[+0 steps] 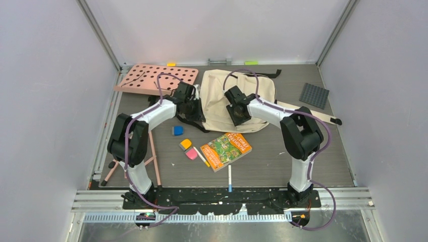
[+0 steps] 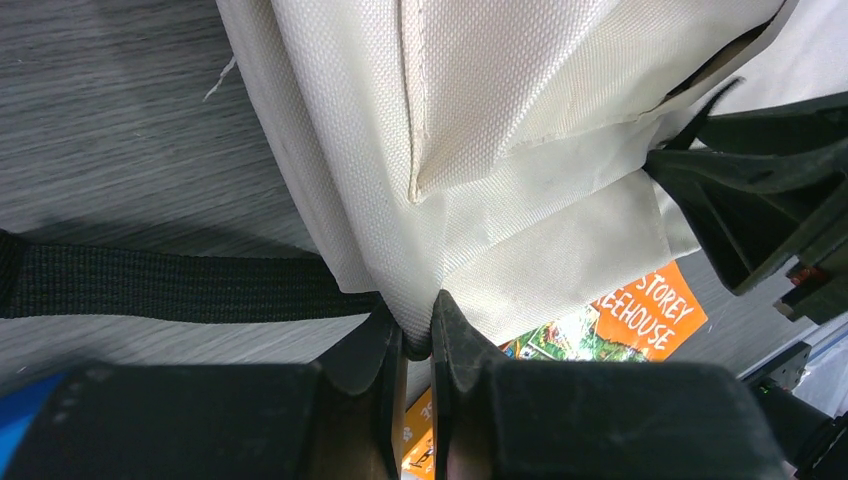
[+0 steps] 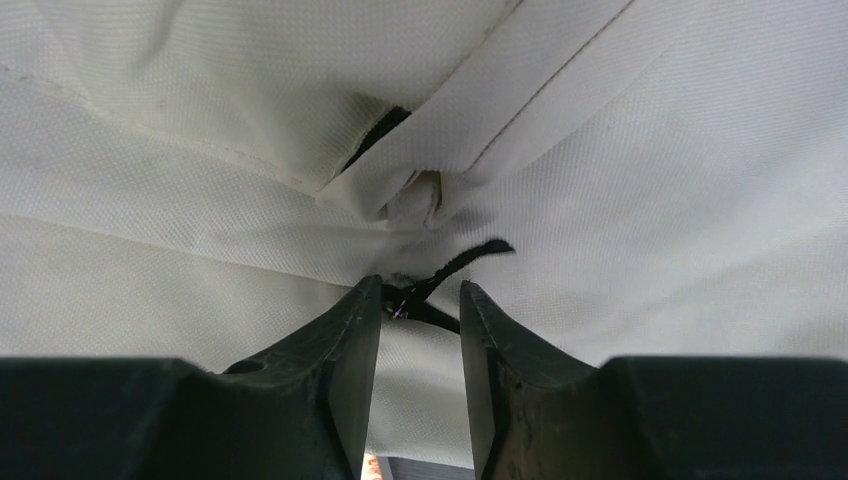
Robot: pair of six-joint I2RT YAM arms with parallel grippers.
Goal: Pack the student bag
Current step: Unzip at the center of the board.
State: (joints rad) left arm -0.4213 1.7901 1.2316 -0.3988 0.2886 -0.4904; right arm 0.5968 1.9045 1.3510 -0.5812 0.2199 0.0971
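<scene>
Left gripper point(image 2: 414, 335) is clamped tight on a fold of the bag point(image 1: 214, 97) at its cream edge. Right gripper point(image 3: 420, 292) is partly open, tips down at the fabric, with a black tab point(image 3: 465, 258) between them, unpinched. The bag lies far-centre on the table point(image 1: 282, 161), under both grippers.

Cream woven-fabric bag point(image 1: 214, 96) lies flat on the counter point(image 1: 282, 161), far centre. A black strap point(image 2: 180, 285) trails from its left side along the counter. Stitched pocket seam on the front, and a small black tab point(image 3: 470, 252) on the creased top face (fabric bunched there).
</scene>
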